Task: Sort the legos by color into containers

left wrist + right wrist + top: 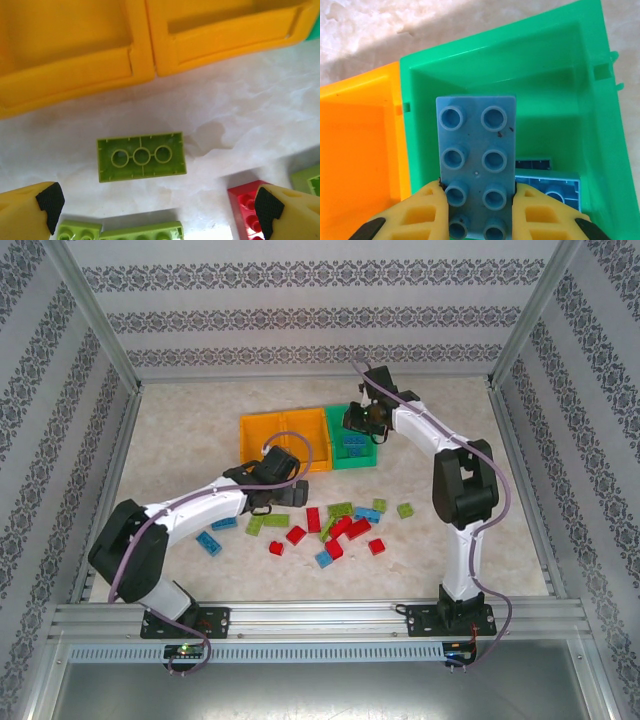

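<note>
Looking through the left wrist camera, I see the left gripper with its fingers spread wide and nothing between them, hovering over an upturned lime brick. That brick lies on the table just in front of the 2 orange bins. Loose legos in red, blue and lime lie scattered toward the middle of the table's near edge. Further right, the right gripper is clamped on a blue brick, studs facing the camera, above the green bin, where other blue bricks lie.
</note>
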Action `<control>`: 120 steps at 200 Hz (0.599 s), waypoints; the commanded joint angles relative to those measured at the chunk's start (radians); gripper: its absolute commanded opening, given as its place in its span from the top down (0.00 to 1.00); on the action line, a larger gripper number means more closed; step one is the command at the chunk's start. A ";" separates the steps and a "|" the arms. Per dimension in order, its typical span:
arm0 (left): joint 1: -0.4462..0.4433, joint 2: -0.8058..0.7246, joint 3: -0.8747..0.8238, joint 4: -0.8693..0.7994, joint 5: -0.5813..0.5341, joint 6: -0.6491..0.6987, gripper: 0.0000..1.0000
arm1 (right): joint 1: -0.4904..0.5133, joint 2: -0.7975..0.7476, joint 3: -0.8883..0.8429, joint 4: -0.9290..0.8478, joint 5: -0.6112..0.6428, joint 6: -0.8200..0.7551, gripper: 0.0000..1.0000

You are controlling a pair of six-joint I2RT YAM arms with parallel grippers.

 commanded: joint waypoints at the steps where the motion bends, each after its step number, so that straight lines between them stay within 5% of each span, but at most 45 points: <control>1: 0.007 0.026 0.034 -0.061 -0.004 -0.055 0.01 | -0.004 0.025 0.034 -0.032 -0.001 0.019 0.80; 120: 0.035 0.214 0.133 -0.102 0.018 -0.075 0.01 | -0.007 0.033 0.034 -0.043 0.011 0.002 0.53</control>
